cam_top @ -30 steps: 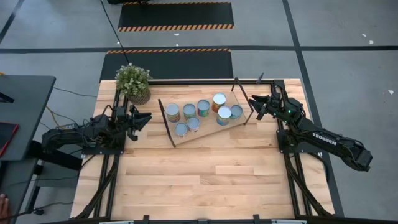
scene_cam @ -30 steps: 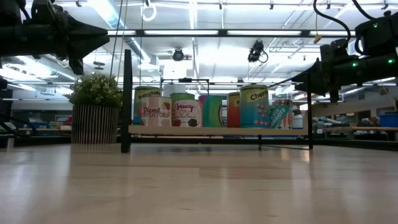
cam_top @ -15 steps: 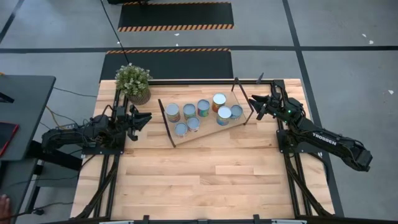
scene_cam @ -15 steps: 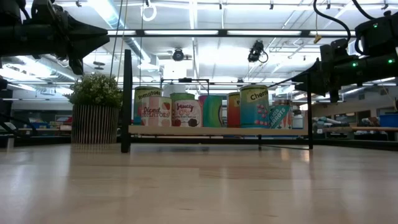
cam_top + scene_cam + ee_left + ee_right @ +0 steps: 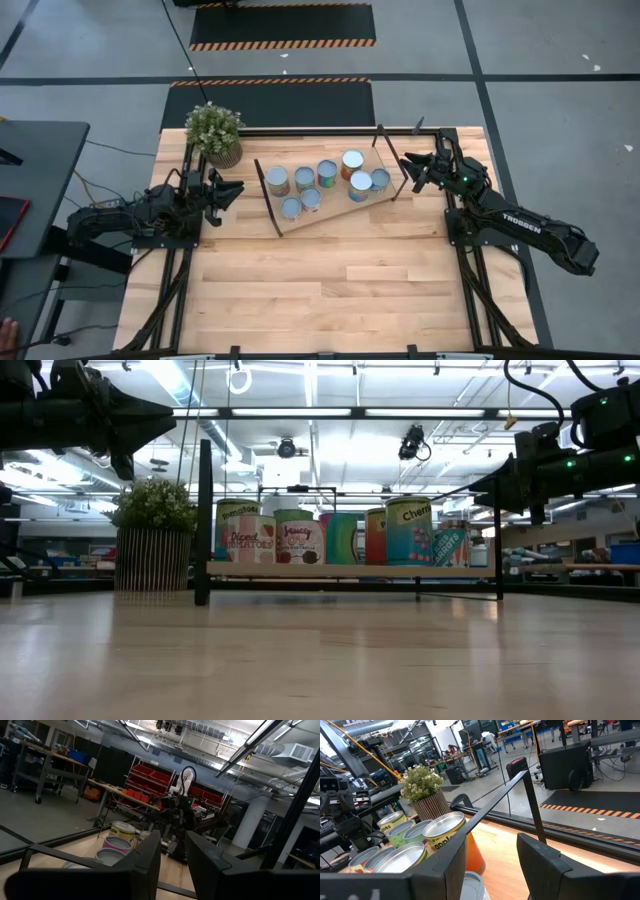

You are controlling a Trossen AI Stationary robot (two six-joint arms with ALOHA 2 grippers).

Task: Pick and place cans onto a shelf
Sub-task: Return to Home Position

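Note:
Several cans stand upright on the shelf, a light-wood board with thin black frame ends that lies slanted on the table's far half. The low view shows the cans in a row on the board. My left gripper hovers left of the shelf, shut and holding nothing; past its fingers the left wrist view shows the cans. My right gripper hovers at the shelf's right end, partly open and holding nothing, with the cans just ahead of it. Both grippers sit well above the tabletop.
A potted green plant stands at the table's far left corner, just beyond my left gripper. Bare wooden tabletop spreads over the near half. A dark side table stands off the left edge.

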